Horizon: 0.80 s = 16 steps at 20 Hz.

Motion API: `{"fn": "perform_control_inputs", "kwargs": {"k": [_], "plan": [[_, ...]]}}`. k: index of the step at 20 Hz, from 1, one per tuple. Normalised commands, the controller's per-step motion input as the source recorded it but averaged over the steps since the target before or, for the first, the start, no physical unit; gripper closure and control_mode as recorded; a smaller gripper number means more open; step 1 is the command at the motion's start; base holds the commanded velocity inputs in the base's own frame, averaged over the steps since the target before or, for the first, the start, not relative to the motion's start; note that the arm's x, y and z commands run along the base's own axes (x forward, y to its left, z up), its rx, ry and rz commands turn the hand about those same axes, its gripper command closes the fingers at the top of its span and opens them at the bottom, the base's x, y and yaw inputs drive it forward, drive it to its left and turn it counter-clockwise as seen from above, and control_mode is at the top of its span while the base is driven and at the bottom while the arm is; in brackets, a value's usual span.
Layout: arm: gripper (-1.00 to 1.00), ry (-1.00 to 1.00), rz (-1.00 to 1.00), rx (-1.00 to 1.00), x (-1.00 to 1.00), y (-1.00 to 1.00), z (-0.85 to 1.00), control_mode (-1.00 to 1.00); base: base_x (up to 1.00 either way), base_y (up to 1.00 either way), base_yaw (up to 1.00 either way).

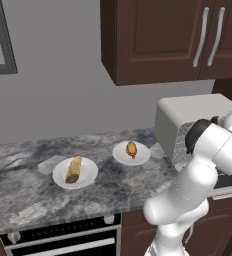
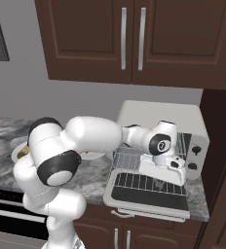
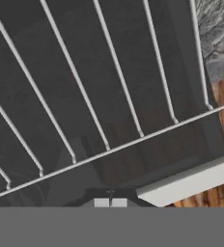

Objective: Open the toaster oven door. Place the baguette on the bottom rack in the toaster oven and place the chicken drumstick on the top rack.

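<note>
The baguette [image 1: 74, 170] lies on a white plate [image 1: 90, 175] on the counter. To its right, a smaller plate [image 1: 143, 156] holds the chicken drumstick [image 1: 131, 149]. The white toaster oven [image 2: 159, 114] stands at the counter's right end, its door [image 2: 149, 198] folded down flat. A wire rack [image 2: 134, 181] is slid out over the door. My gripper [image 2: 160, 184] points down just above the rack's front part, shut with nothing seen between its fingers. In the hand view, the gripper [image 3: 109, 203] has its tips together above the rack's wires [image 3: 109, 149] and the door's pale handle [image 3: 191, 181].
Dark wood wall cabinets [image 2: 134, 39] hang above the toaster oven, and a tall dark panel [image 2: 222, 146] closes the right side. A stove front with knobs [image 1: 63, 240] sits under the marble counter [image 1: 18, 185] at the left.
</note>
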Motion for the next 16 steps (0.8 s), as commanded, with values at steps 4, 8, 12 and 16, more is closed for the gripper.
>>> {"fn": "perform_control_inputs", "kwargs": {"k": [4, 8, 12, 16], "plan": [[1.0, -0.07, 0.0, -0.05, -0.14, 0.29, 0.28, -1.0, 0.0, 0.0, 0.0], [1.0, -0.03, 0.0, -0.01, -0.08, 0.35, 0.29, -1.0, 0.0, 0.0, 0.0], [1.0, 0.0, 0.0, 0.0, -0.04, 0.48, 0.24, -1.0, 0.0, 0.0, 0.0], [1.0, 0.03, 0.0, -0.01, -0.01, 0.52, 0.2, -1.0, 0.0, 0.0, 0.0]]}}
